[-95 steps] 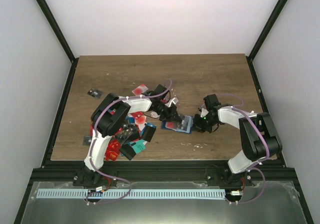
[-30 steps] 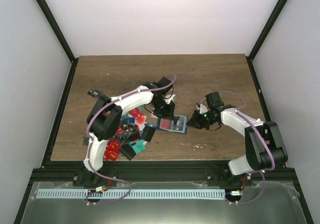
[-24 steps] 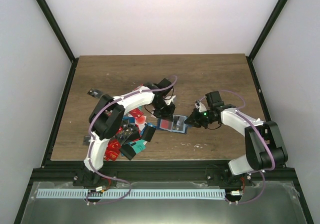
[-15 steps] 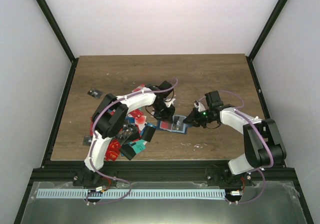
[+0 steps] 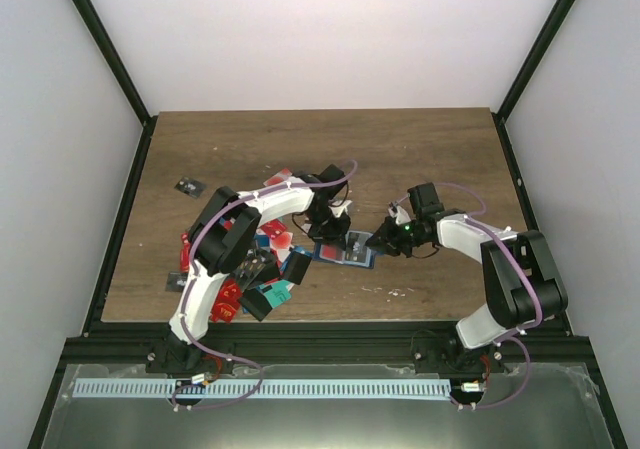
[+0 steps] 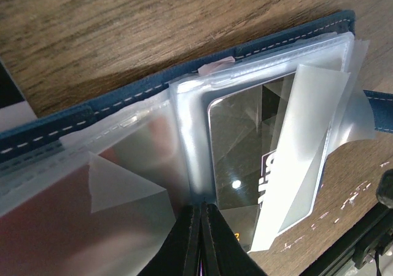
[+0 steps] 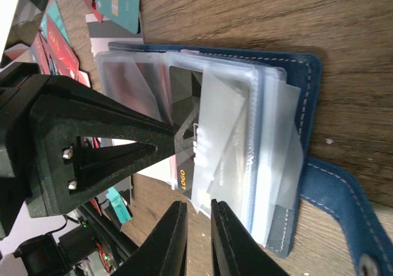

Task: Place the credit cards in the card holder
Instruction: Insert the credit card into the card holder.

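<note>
The dark blue card holder (image 5: 346, 251) lies open on the table with its clear plastic sleeves fanned out. A black card (image 6: 245, 141) sits in one sleeve. My left gripper (image 5: 331, 232) is shut, its tips (image 6: 201, 209) pressing down on the fold between sleeves. The blue cover (image 6: 276, 42) shows behind them. My right gripper (image 5: 378, 241) is at the holder's right edge, its fingers (image 7: 175, 233) a narrow gap apart at the corner of a sleeve (image 7: 215, 165), with nothing between them. The holder's clasp tab (image 7: 344, 214) lies at right. The loose credit cards (image 5: 255, 269), red and teal, are piled to the holder's left.
The left gripper's black body (image 7: 92, 147) fills the left of the right wrist view. A teal card (image 7: 120, 2) and red cards (image 7: 49, 42) lie beyond the holder. A stray black card (image 5: 186, 185) lies at the far left. Black frame rails border the table.
My right gripper has moved left, up to the holder's right edge. My left gripper has shifted a little over the sleeves, and the holder has slid slightly to the left.
</note>
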Controlling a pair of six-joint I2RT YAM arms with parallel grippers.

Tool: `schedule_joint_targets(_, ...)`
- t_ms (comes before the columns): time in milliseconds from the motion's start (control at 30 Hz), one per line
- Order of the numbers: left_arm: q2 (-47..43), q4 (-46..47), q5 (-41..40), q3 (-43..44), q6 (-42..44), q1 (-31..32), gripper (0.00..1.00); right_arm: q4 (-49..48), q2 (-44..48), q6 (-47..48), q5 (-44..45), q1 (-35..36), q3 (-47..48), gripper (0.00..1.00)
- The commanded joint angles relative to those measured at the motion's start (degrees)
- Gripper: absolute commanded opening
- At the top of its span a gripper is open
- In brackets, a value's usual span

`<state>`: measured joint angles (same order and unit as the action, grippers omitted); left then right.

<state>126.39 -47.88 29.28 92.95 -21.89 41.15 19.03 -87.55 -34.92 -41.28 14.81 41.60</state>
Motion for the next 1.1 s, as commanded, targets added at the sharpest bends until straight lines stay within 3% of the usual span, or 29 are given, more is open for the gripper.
schedule_joint_targets(0,1.8,-0.7,-3.7,0.9,0.7,0.4,0.04,1.3,-0.7,1.0,3.0,0.1,1.5,0.14)
schedule_joint_targets(567,-3.3,-2.0,-3.5,3.3,-1.9,0.4,0.04,1.8,0.2,1.5,3.0,0.2,1.2,0.14)
schedule_joint_targets(1067,2.5,-0.7,-3.2,3.4,-1.5,1.5,0.04,1.5,-0.4,2.2,3.2,0.2,0.8,0.15)
